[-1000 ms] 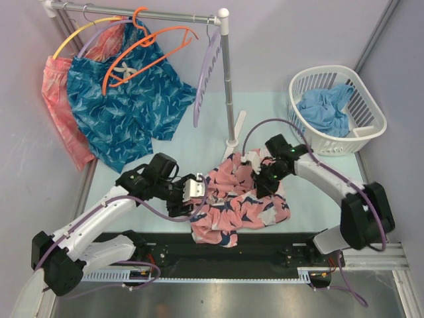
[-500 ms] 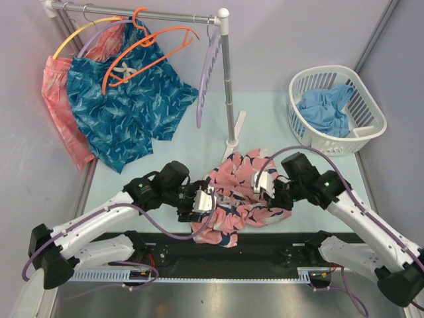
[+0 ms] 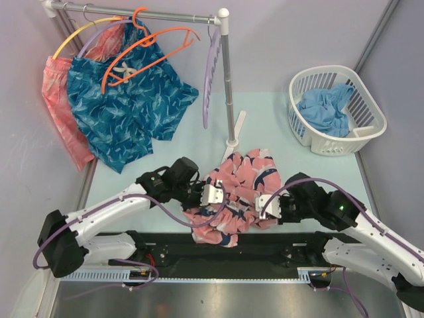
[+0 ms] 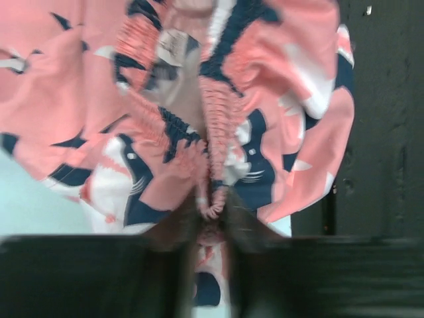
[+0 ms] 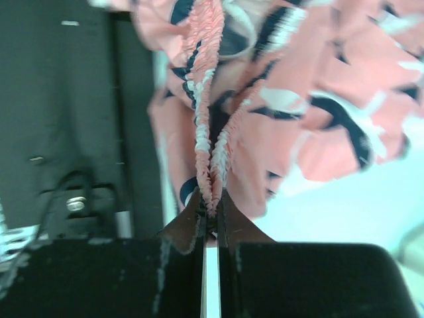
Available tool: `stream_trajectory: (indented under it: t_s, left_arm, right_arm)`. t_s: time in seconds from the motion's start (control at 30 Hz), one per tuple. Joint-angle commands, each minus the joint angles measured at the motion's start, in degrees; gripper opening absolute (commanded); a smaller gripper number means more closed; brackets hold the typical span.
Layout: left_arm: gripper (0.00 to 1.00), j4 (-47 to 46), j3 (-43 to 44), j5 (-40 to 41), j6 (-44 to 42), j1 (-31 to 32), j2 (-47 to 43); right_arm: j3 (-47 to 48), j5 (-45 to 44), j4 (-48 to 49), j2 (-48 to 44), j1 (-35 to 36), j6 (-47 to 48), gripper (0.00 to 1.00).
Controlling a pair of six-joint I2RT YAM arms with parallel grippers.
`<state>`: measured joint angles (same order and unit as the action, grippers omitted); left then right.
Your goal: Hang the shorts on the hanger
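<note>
Two arms reach inward over the tabletop [image 3: 165, 169], one from each side of the shorts [image 3: 242, 189], which lie in a crumpled heap near the front edge. The lower folds of the heap spill onto the black strip [image 3: 265, 255] along that edge.

Left end effector [image 3: 217, 197]: pressed into the left side of the heap. In the left wrist view its two fingers are nearly together, with the gathered elastic waistband [image 4: 215, 126] running down between them, so it is clamped on the fabric.

Right end effector [image 3: 262, 204]: at the right side of the heap, pointing left. In the right wrist view the fingers are almost closed, with only a thin gap, and two ruffled edges of the waistband are pinched at their tips.

Orange hanger [image 3: 152, 46]: hooked on the rail [image 3: 132, 13] near its middle, well apart from the shorts and bare of any garment. It hangs in front of the teal-blue shorts [image 3: 126, 112], with a lavender hanger [image 3: 211, 73] hanging beside the upright post [image 3: 228, 93]. The foot of the post stands just behind the heap.

White basket [image 3: 368, 112]: at the far right, holding a blue cloth [image 3: 324, 109]
</note>
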<state>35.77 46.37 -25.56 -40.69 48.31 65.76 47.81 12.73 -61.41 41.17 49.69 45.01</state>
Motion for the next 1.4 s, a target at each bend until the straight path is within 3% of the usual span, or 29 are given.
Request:
stream_trajectory:
  t_s: [0.0,0.03,0.13,0.27,0.37,0.53,0.6,0.7,0.87,0.97,1.1,1.2,1.37]
  left_arm:
    - [0.01,0.97,9.69,3.12,2.79,0.03,-5.8]
    - [0.0,2.19,13.53,4.54,3.24,0.03,-6.34]
    - [0.0,5.35,23.1,9.29,4.56,-0.06,-7.31]
    - [0.0,5.37,35.08,17.54,5.53,-0.06,-7.75]
    - [0.01,4.4,45.89,24.84,6.76,-0.06,-5.83]
    - [0.0,9.65,64.77,28.81,6.85,-0.06,-1.43]
    - [0.0,11.59,67.0,28.73,6.59,-0.06,-0.81]
    - [0.01,13.36,64.12,28.55,6.15,-0.06,-3.16]
    - [0.0,10.56,48.66,27.84,5.71,-0.06,-8.36]
    - [0.0,8.09,39.87,28.29,5.36,-0.06,-10.47]
    - [0.01,0.22,24.96,32.3,4.21,-0.24,-11.35]
    - [0.0,-7.61,16.68,32.33,3.25,-3.82,-11.7]
    - [0.0,-11.42,4.37,26.54,-2.44,-5.25,-17.13]
  right_arm:
    - [2.98,-12.62,11.0,-0.47,-0.91,-2.3,0.0]
    - [3.95,-19.34,14.09,-0.3,-0.91,-2.04,0.0]
    - [10.61,-26.41,24.91,2.94,-1.53,1.47,0.0]
    - [23.79,-29.6,37.99,9.36,-3.11,7.0,0.0]
    - [33.64,-29.34,42.49,14.28,-2.94,10.69,0.0]
    - [57.16,-28.2,37.51,23.85,-2.41,9.57,0.0]
    - [59.84,-26.54,33.92,24.66,-2.41,10.88,0.0]
    - [55.65,-23.03,29.78,21.86,-2.06,10.88,0.0]
    - [39.68,-20.38,28.1,15.71,-1.35,9.57,0.0]
    - [35.26,-18.8,26.87,15.78,-2.49,7.99,0.0]
    - [29.82,-9.87,29.58,17.97,-9.16,6.75,0.0]
    - [26.91,-3.97,33.62,20.61,-15.84,7.1,0.0]
    - [18.65,3.77,33.91,21.59,-16.4,8.07,0.0]
